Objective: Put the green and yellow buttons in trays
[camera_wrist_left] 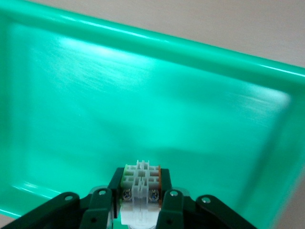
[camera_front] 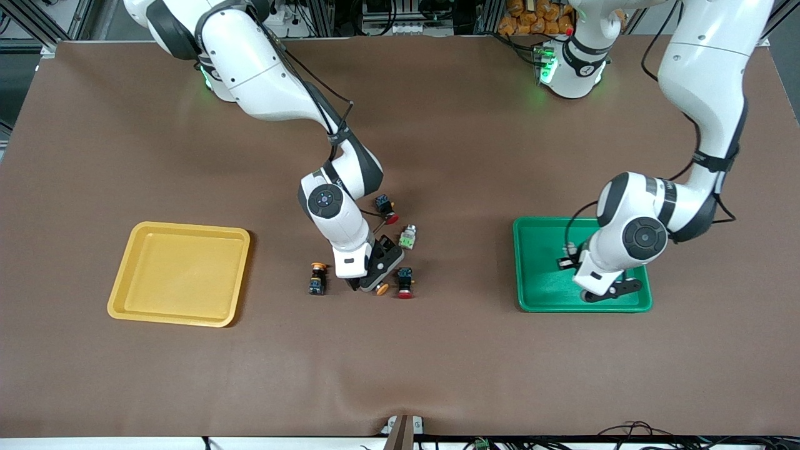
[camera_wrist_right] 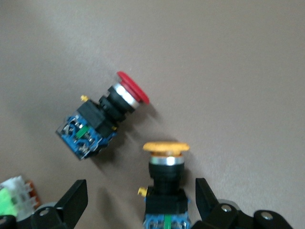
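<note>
Our left tool (camera_wrist_left: pixel 138 210) is clamped on a whitish-bodied button (camera_wrist_left: pixel 139 183), its fingers pressed to the button's two sides, and it hangs low over the green tray (camera_front: pixel 537 294), inside the rim, above the middle of the tray. In the left wrist view the tray's bare green floor fills most of the view around the held button.

Our right tool (camera_wrist_right: pixel 140 195) stands with its fingers wide apart, down at the table (camera_front: pixel 437 375) in the cluster of switches at the middle. Between those fingers lies a black-bodied button with an orange-yellow cap (camera_wrist_right: pixel 164 179), not yet gripped; we see its cap poking out below the tool in the front view. Just beside it lies a red-capped switch (camera_wrist_right: pixel 102 119), on its side. A second red-capped switch (camera_front: pixel 385 208) lies close to the right arm's wrist. A whitish, green-marked button (camera_front: pixel 407 237) rests near the tool toward the left arm's end. Another orange-yellow-capped button (camera_front: pixel 317 279) lies just beside the tool toward the right arm's end. Well apart from it, farther that way, sits the yellow tray (camera_front: pixel 181 273).
</note>
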Controlling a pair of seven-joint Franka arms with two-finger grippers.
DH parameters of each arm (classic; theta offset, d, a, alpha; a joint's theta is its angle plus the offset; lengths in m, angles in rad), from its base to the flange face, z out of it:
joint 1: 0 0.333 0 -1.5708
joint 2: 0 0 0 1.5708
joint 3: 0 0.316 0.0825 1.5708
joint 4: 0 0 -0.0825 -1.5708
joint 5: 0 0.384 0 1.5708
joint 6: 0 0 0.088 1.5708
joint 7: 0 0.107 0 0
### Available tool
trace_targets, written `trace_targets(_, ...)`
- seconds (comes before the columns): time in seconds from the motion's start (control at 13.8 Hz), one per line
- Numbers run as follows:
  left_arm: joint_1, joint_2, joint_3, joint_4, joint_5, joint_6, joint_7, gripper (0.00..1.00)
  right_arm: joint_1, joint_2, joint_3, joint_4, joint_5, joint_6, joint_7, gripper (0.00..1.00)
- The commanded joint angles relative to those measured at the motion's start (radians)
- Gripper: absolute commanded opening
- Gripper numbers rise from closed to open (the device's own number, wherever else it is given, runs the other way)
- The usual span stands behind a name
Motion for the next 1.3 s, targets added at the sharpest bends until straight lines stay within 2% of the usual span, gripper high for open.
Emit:
trace_targets(0.0, 0.031, -0.003, -0.010, -0.012, 0.087, -0.009, 0.036, 0.00, -0.013, 0.028, 0.001, 0.026, 0.024, 0.021, -0.017, 1.00)
trace_targets(0.07, 0.031, 0.002, -0.010, -0.014, 0.088, -0.009, 0.061, 0.00, -0.020, 0.028, 0.001, 0.026, 0.026, 0.019, -0.018, 0.88)
trace_targets(0.14, 0.034, 0.010, -0.006, -0.014, 0.088, -0.010, 0.064, 0.00, -0.021, 0.028, 0.001, 0.026, 0.026, 0.013, -0.018, 0.41)
trace_targets(0.22, 0.037, 0.014, 0.001, -0.012, 0.096, -0.010, 0.065, 0.00, -0.023, 0.025, 0.001, 0.026, 0.026, 0.010, -0.018, 0.00)
trace_targets(0.43, 0.063, 0.019, 0.003, -0.012, 0.148, -0.010, 0.087, 0.00, -0.024, 0.017, 0.001, 0.023, 0.026, 0.007, -0.017, 0.00)
trace_targets(0.58, 0.080, 0.020, 0.001, -0.003, 0.147, -0.010, 0.174, 0.01, -0.032, -0.041, -0.006, -0.013, 0.024, 0.002, 0.005, 0.00)
trace_targets(0.65, 0.087, 0.022, 0.001, -0.003, 0.145, -0.010, 0.190, 0.16, -0.058, -0.068, -0.013, -0.033, 0.024, 0.002, 0.023, 0.00)
trace_targets(0.72, 0.091, 0.028, 0.001, -0.001, 0.136, -0.010, 0.190, 0.46, -0.094, -0.103, -0.016, -0.058, 0.023, 0.002, 0.025, 0.00)
trace_targets(0.8, 0.092, 0.033, 0.001, -0.001, 0.133, -0.009, 0.190, 0.99, -0.133, -0.142, -0.016, -0.085, 0.023, 0.001, 0.028, 0.00)
trace_targets(1.01, 0.101, 0.019, -0.013, 0.002, 0.131, -0.010, 0.199, 1.00, -0.260, -0.246, -0.018, -0.185, 0.020, -0.016, 0.002, 0.00)
trace_targets(1.16, 0.101, -0.003, -0.069, 0.000, 0.107, -0.013, 0.185, 1.00, -0.334, -0.318, -0.018, -0.253, 0.020, -0.114, -0.052, 0.00)
trace_targets(1.23, 0.098, -0.018, -0.097, 0.002, 0.046, -0.037, 0.170, 1.00, -0.380, -0.335, -0.018, -0.256, 0.020, -0.193, -0.070, 0.00)
